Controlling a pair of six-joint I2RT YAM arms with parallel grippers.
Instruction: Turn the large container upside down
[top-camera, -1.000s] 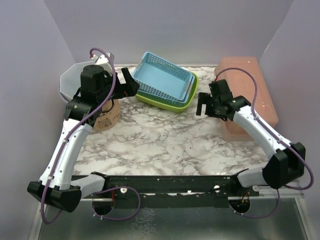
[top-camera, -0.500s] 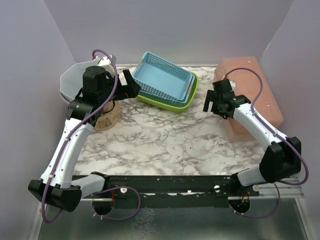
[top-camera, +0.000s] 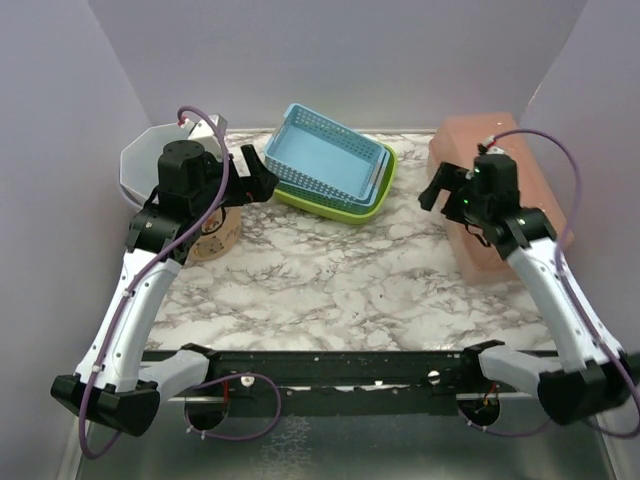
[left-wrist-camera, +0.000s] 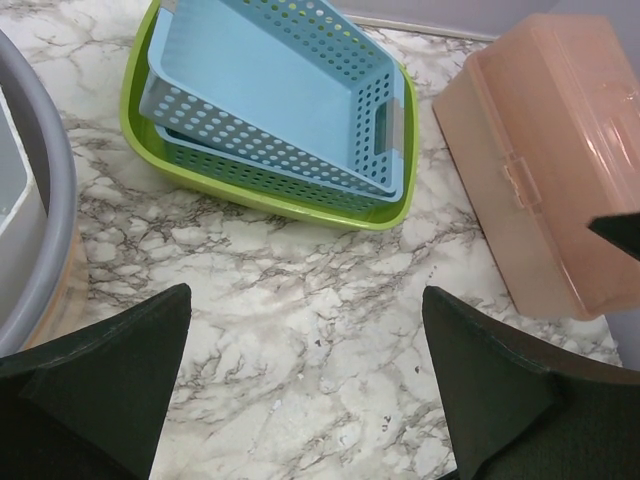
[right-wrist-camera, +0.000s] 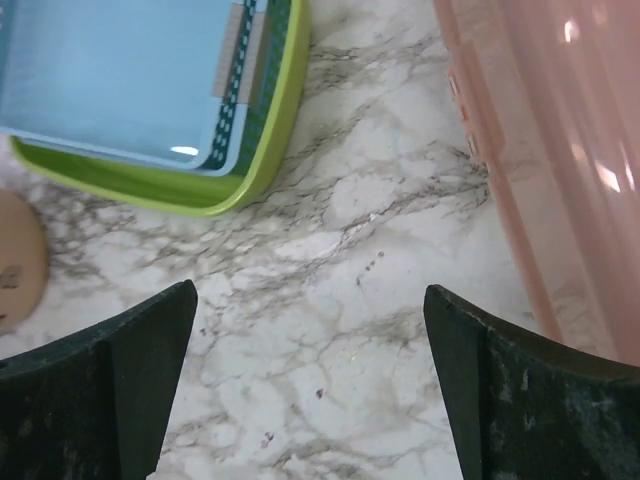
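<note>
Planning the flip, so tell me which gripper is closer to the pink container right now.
Right. The right gripper hangs open beside the pink container's inner long side; the left gripper is far off on the other side, by the stacked baskets.

Marble-pattern worktop. Back centre: stack of perforated blue baskets, tilted, nested in a lime-green basket; how many blue ones is hard to tell, possibly three. Back left corner: grey octagonal bin. Under it, a tan round tub, partly hidden.
</note>
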